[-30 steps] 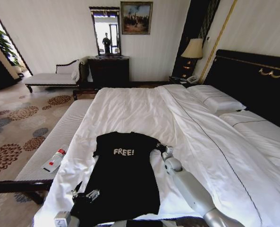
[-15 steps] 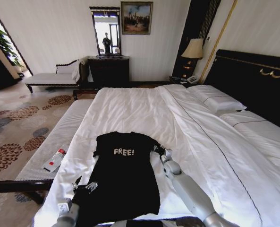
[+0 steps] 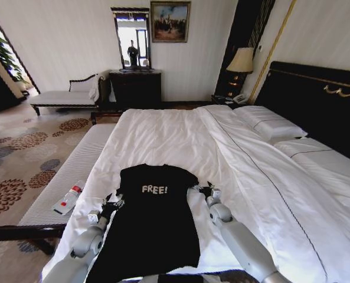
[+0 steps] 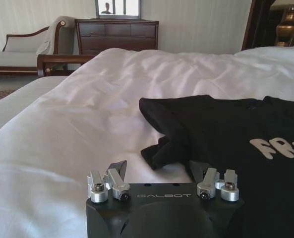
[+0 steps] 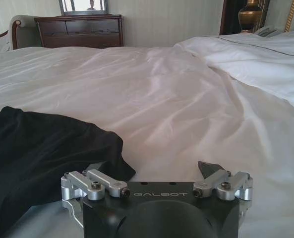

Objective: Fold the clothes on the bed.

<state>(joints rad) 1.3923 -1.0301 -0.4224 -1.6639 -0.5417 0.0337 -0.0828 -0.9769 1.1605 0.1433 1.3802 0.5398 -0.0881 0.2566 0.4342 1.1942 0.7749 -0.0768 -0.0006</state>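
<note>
The clothes, a black T-shirt (image 3: 154, 224) with white "FREE!" lettering, lie flat and narrow on the white bed (image 3: 163, 135), collar toward the far side. My left gripper (image 3: 111, 204) is open and low on the sheet by the shirt's left sleeve. In the left wrist view the bunched sleeve (image 4: 159, 148) lies just ahead of the open left gripper (image 4: 158, 171). My right gripper (image 3: 205, 190) is open at the shirt's right shoulder. In the right wrist view the T-shirt's edge (image 5: 109, 148) reaches one fingertip (image 5: 94, 167) of the right gripper (image 5: 151, 168), with bare sheet ahead.
A grey bench (image 3: 74, 171) runs along the bed's left side with a white bottle (image 3: 68, 199) on it. Pillows (image 3: 269, 124) and the dark headboard (image 3: 316, 100) are at right. A dresser (image 3: 136, 88) and chaise (image 3: 62, 97) stand by the far wall.
My left arm has moved forward along the shirt's left side, from near the hem up to the sleeve. The right gripper has barely shifted.
</note>
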